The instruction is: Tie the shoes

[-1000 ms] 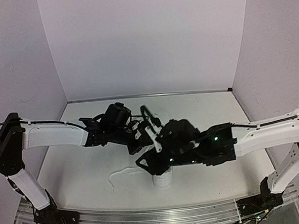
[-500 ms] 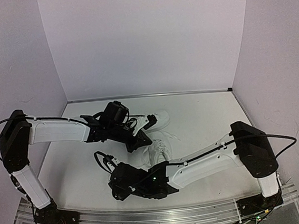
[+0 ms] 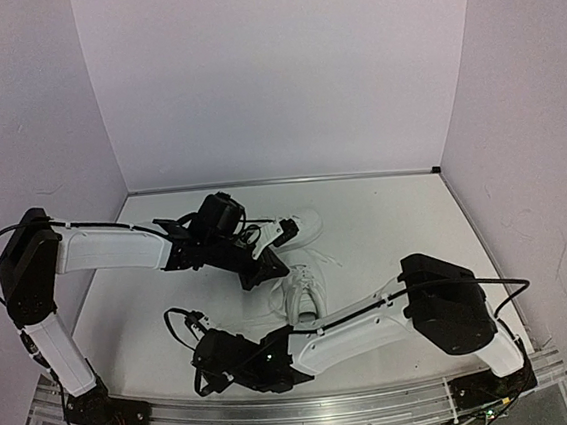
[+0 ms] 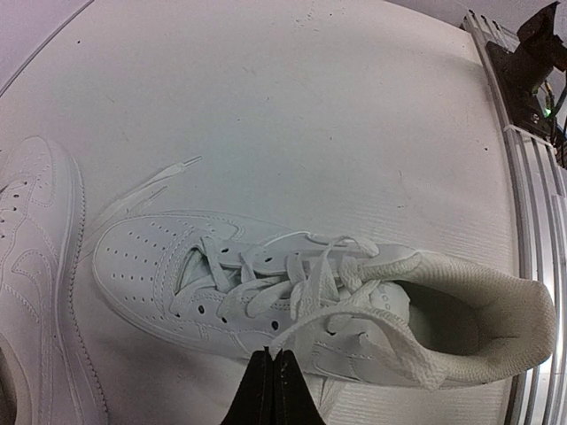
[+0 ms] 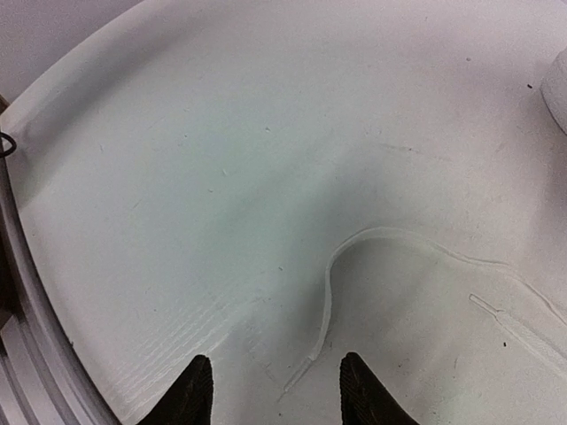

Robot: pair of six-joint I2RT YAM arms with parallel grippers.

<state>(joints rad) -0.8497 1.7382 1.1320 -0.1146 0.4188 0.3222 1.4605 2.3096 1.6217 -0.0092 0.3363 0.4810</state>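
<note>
Two white shoes lie mid-table: the near shoe (image 3: 303, 296) (image 4: 266, 283) and the far shoe (image 3: 301, 228) (image 4: 35, 266). My left gripper (image 3: 269, 271) (image 4: 273, 356) hovers beside the near shoe and is shut on one of its white laces (image 4: 354, 305), which arcs slackly from the eyelets to the tips. My right gripper (image 3: 206, 366) (image 5: 276, 390) is low at the table's front left and open. The loose end of the other lace (image 5: 323, 323) lies flat on the table between its fingers (image 5: 190, 390), untouched. A sliver of a shoe (image 5: 560, 88) shows at the right edge of the right wrist view.
The metal rail (image 3: 283, 413) runs along the table's near edge, close under the right wrist. The right arm (image 3: 374, 314) stretches across the front of the table. White walls (image 3: 271, 83) close the back and sides.
The right arm swung from above the near shoe down to the front left, over the loose lace end. The left gripper stayed shut by the shoe.
</note>
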